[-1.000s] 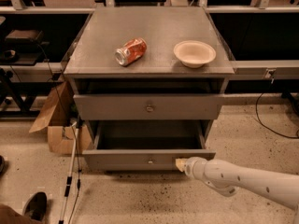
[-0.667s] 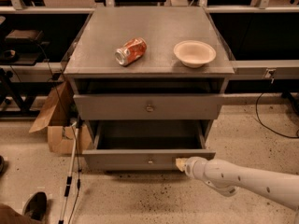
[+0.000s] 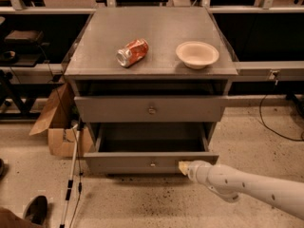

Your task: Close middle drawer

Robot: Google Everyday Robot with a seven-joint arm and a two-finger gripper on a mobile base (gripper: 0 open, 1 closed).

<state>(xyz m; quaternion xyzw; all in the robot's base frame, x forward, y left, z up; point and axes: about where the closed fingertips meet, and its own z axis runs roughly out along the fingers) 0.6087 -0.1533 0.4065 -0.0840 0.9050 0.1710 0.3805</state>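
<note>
The middle drawer (image 3: 151,164) is a grey drawer with a small round centre knob. It stands pulled out from the cabinet, and its deep dark tray (image 3: 152,137) shows open behind the flat front. My gripper (image 3: 183,167), on a white arm that comes in from the lower right, has its yellowish tip against the right part of that front, right of the knob. A taller, wider grey drawer front (image 3: 151,109) sits above it.
On the cabinet top (image 3: 95,56) lie a crushed red can (image 3: 132,52) and a beige bowl (image 3: 197,54). A cardboard box (image 3: 56,122) and a white cane (image 3: 71,175) stand left of the cabinet. A shoe (image 3: 35,209) is at the lower left. A cable (image 3: 273,122) lies at the right.
</note>
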